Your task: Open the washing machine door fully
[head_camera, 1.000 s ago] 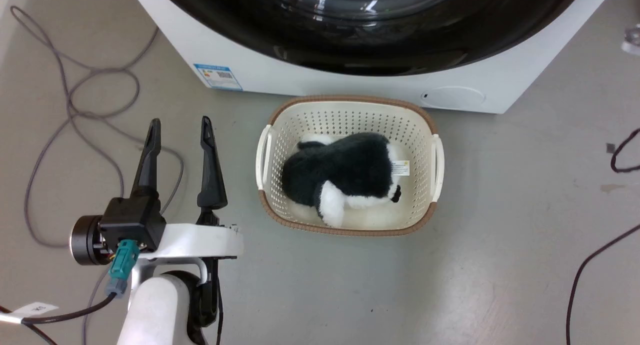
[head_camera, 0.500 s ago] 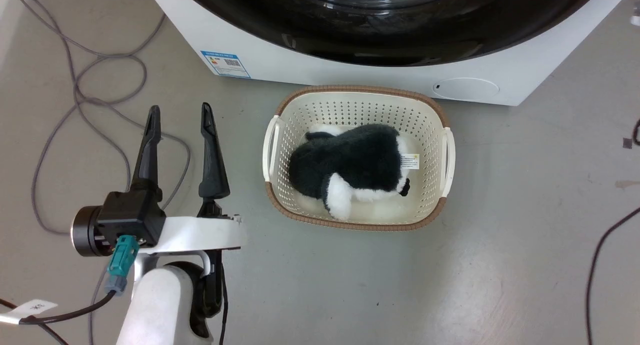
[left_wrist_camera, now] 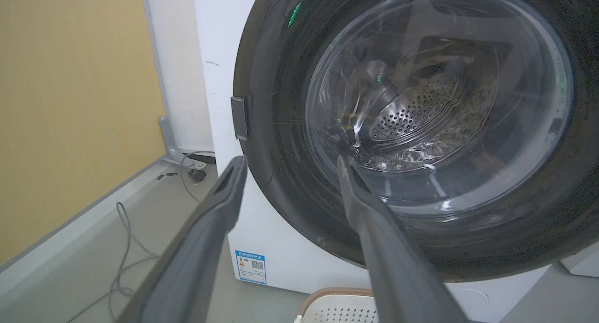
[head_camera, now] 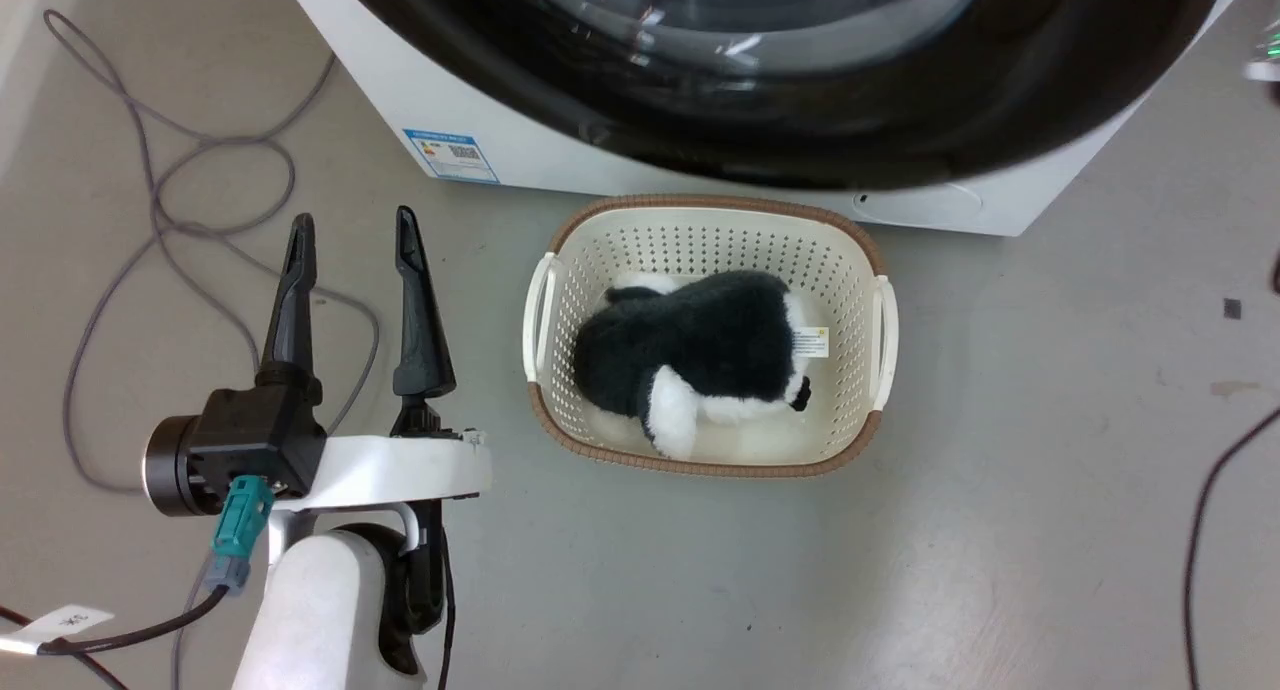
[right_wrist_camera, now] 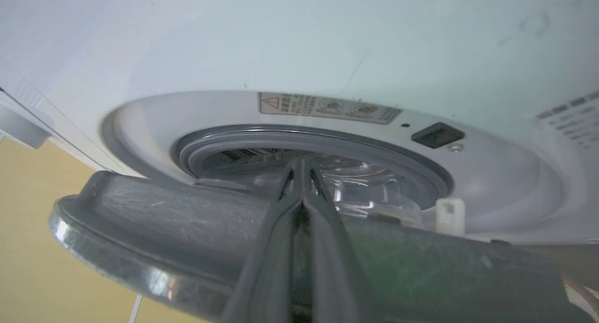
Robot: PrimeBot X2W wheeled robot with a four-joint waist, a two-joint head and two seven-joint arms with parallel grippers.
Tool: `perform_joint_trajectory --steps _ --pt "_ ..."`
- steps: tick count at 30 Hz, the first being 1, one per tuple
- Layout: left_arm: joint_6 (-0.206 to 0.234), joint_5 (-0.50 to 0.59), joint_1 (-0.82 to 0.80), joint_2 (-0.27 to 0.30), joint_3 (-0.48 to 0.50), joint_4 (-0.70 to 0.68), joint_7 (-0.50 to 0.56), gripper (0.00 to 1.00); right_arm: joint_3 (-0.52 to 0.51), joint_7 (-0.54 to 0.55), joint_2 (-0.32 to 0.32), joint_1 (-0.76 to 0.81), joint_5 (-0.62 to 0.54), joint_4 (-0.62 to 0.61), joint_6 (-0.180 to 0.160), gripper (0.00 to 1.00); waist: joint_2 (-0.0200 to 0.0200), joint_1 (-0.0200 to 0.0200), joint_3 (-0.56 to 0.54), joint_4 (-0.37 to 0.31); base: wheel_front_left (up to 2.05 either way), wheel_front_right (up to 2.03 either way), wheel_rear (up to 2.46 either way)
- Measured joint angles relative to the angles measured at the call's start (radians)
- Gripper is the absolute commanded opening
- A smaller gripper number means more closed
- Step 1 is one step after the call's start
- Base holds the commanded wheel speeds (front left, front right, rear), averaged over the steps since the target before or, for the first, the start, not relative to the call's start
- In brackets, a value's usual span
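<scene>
Door (right_wrist_camera: pixel 140 210) stands ajar at the far washer (right_wrist_camera: pixel 234 33) front. The right gripper (right_wrist_camera: pixel 299 165) lies across its edge, fingers pinched together. Left gripper (head_camera: pixel 352 217) hangs released at near left, well apart from the door and beside a basket (head_camera: pixel 700 202).

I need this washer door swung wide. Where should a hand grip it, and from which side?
Best grip is probably the door by its free rim beside the white latch hook, coming from the robot's right. It stands ajar, leaving a gap behind that rim to hook into; the bulging glass offers no hold.
</scene>
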Motion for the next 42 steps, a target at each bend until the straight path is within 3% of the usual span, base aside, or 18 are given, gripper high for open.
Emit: perform_joint_trajectory --steps 12,31,42 --pt "0.000 0.000 0.029 0.000 0.022 0.020 -0.020 1.00 0.064 0.117 0.009 0.048 0.113 0.007 0.000 0.00 0.0000 0.0000 -0.061 -0.026 0.00 0.00 0.00" --pt "-0.047 0.050 0.159 0.000 0.032 0.092 -0.020 1.00 0.229 0.286 0.086 0.497 0.120 -0.342 0.002 0.00 0.0000 -0.0001 -0.254 -0.086 0.00 0.00 0.00" --pt "-0.056 0.117 0.231 0.000 0.035 0.141 -0.020 1.00 0.345 0.314 0.181 0.748 0.136 -0.545 0.002 0.00 0.0000 -0.0001 -0.352 -0.104 0.00 0.00 0.00"
